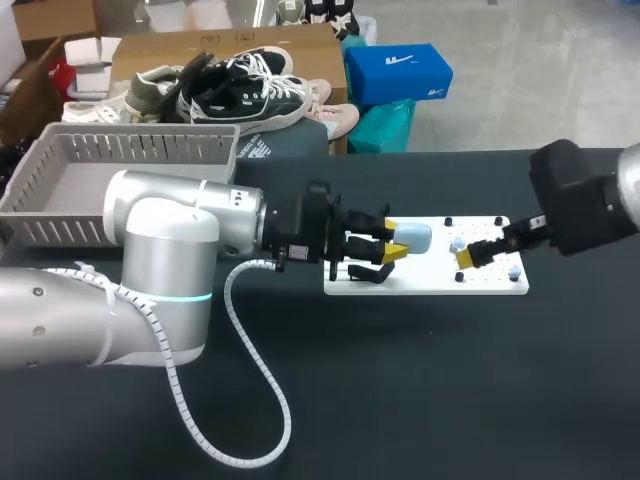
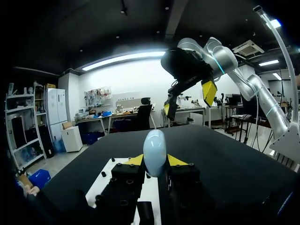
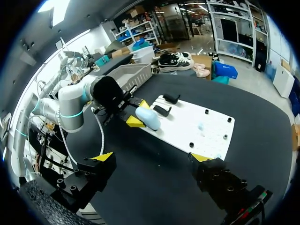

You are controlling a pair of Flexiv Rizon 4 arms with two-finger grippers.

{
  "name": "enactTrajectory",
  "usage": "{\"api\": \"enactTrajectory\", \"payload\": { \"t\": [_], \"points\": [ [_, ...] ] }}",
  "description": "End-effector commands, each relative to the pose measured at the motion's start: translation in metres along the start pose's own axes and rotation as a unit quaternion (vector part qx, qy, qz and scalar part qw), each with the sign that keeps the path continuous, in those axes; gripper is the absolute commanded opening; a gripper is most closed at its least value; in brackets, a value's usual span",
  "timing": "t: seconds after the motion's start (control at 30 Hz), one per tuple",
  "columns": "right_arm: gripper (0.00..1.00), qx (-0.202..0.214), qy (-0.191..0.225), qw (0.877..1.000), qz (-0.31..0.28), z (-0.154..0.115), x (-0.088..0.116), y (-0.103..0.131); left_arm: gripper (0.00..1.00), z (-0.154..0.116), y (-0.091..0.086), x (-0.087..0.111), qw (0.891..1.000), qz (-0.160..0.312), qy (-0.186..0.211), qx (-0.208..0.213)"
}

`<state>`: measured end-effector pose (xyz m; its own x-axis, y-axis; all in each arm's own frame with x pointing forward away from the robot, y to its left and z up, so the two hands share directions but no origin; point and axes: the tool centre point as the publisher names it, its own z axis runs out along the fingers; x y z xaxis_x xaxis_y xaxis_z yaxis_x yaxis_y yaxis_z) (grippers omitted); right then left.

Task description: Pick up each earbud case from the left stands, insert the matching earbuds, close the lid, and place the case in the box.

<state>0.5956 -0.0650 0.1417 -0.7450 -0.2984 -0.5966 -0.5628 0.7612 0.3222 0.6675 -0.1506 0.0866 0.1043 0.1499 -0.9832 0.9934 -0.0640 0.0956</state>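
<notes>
A pale blue rounded earbud case (image 1: 415, 238) is held over the left half of the white board (image 1: 430, 285). My left gripper (image 1: 393, 243) is shut on it, a yellow tip on each side. In the left wrist view the case (image 2: 154, 151) stands upright between the fingers (image 2: 135, 160). Two small pale earbuds (image 1: 458, 243) (image 1: 514, 271) lie on the board's right half. My right gripper (image 1: 478, 254) hangs open just above them, empty. From the right wrist, the case (image 3: 147, 117) is ahead of my open right gripper (image 3: 152, 157), above the board (image 3: 206, 133).
Black stands (image 1: 362, 272) sit on the board's left end, partly under my left gripper. A grey slatted basket (image 1: 60, 215) stands at the table's back left, behind my left arm. Small black pegs (image 1: 448, 221) dot the board's rim.
</notes>
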Motion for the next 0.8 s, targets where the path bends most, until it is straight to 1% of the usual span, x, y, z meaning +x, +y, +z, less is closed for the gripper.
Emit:
{"api": "enactTrajectory", "payload": {
  "t": [0.03, 0.13, 0.27, 0.37, 0.47, 0.63, 0.8],
  "points": [
    [1.00, -0.023, 0.009, 1.000, 0.006, 0.029, -0.010, 0.006, 0.00, 0.001, 0.001, 0.001, 1.000, 0.001, -0.001, 0.000],
    [1.00, -0.025, 0.014, 1.000, 0.005, 0.041, -0.013, 0.009, 0.00, 0.001, 0.001, 0.001, 1.000, 0.001, -0.001, 0.000],
    [1.00, -0.024, 0.016, 1.000, 0.005, 0.051, -0.019, 0.009, 0.00, 0.001, 0.001, 0.001, 1.000, 0.001, -0.001, 0.000],
    [1.00, -0.008, 0.022, 1.000, -0.002, 0.059, -0.022, 0.005, 0.00, 0.001, 0.001, 0.001, 1.000, 0.001, -0.001, 0.000],
    [1.00, -0.003, 0.026, 1.000, 0.002, 0.068, -0.024, 0.001, 0.00, 0.001, 0.001, 0.001, 1.000, 0.001, -0.001, 0.000],
    [1.00, 0.003, 0.029, 1.000, 0.005, 0.073, -0.026, -0.003, 0.00, 0.001, 0.001, 0.001, 1.000, 0.001, -0.001, 0.000],
    [1.00, 0.016, 0.027, 0.999, 0.012, 0.073, -0.029, -0.011, 0.00, 0.001, 0.001, 0.001, 1.000, 0.001, -0.001, 0.000]
  ]
}}
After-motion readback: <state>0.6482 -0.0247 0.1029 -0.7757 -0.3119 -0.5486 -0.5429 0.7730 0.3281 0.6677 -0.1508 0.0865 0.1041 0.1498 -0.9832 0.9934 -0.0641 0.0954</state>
